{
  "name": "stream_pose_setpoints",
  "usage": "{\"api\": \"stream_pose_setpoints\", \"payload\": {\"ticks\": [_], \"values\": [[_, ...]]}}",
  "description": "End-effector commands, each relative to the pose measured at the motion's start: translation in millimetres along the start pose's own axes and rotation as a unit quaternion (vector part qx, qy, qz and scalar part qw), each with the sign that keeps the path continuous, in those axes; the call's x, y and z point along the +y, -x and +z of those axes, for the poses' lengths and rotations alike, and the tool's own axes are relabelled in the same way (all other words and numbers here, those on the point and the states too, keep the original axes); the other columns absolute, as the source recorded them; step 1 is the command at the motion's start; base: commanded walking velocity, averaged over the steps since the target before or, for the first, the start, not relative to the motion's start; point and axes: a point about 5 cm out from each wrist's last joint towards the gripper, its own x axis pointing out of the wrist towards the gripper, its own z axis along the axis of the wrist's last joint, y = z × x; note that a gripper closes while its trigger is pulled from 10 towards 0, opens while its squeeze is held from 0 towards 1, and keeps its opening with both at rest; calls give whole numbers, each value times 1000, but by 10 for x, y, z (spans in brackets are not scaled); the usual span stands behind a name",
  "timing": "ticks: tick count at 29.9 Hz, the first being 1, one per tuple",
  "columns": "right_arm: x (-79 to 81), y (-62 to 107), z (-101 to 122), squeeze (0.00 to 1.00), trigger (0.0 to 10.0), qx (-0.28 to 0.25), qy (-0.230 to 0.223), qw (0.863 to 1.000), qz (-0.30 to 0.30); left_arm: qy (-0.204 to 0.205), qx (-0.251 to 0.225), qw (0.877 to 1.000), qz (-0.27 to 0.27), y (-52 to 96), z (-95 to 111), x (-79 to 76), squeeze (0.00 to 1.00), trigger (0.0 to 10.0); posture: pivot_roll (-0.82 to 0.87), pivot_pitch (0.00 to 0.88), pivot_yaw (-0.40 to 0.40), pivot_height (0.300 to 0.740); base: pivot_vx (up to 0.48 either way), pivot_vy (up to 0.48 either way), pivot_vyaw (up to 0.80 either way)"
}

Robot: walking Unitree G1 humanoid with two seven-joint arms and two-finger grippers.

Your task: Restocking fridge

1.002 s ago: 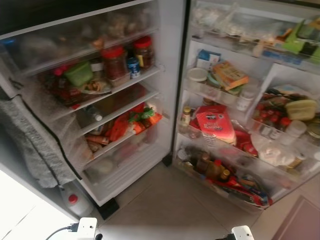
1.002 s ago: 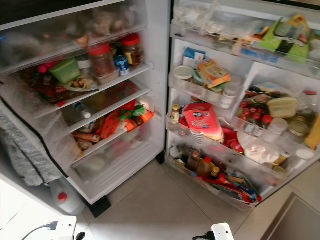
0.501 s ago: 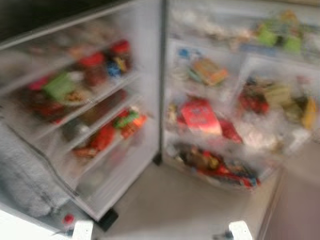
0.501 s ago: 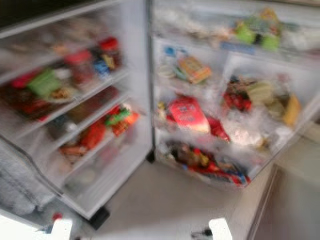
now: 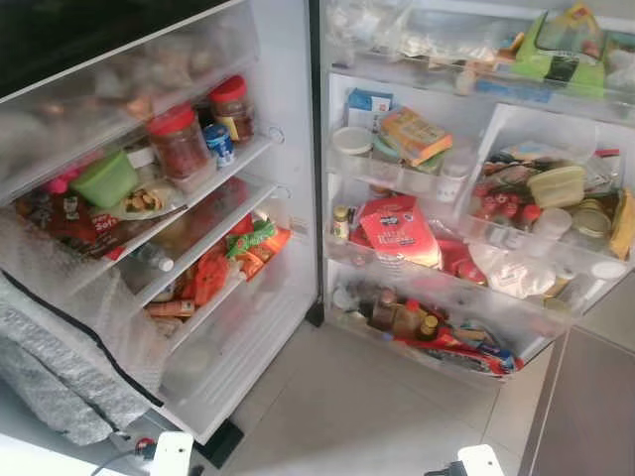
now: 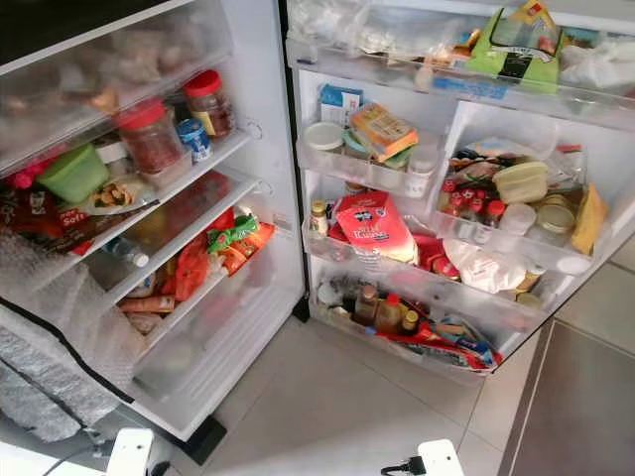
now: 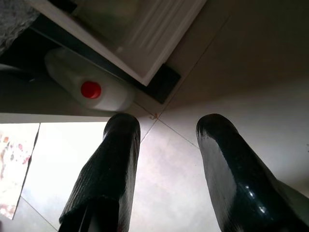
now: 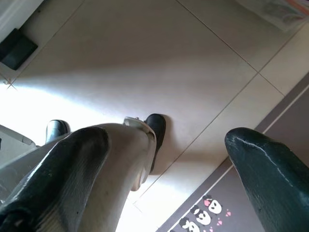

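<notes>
Facing the open white fridge (image 5: 298,198), I hold both arms low; left gripper (image 7: 164,164) and right gripper (image 8: 169,164) hang spread and empty. Next, I should choose a shelf gap before fetching stock.

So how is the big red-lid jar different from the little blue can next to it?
The red-lidded jar is taller and wider than the blue can. The jar is see-through with dark reddish stuff inside; the can is solid blue with a pale top. The jar has a red screw lid, the can has none. Both stand upright on the same fridge shelf.
</notes>
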Motion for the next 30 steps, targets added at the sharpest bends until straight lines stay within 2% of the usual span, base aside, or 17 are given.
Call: {"api": "stream_pose_setpoints", "payload": {"ticks": [1,9,30], "values": [[-4,13,-48,0,10000,6,-5,1000,0,-1,13,1000,6,21,-72,35,0,10000,-78,39,61,740,0,0,0],[-7,15,-57,0,10000,6,-7,1000,-5,0,11,1000,8,21,-67,66,0,10000,-80,22,62,740,0,0,0],[-7,11,-42,0,10000,2,-13,1000,-7,8,13,1000,17,16,-59,81,0,10000,-74,45,64,740,0,0,0]]}}
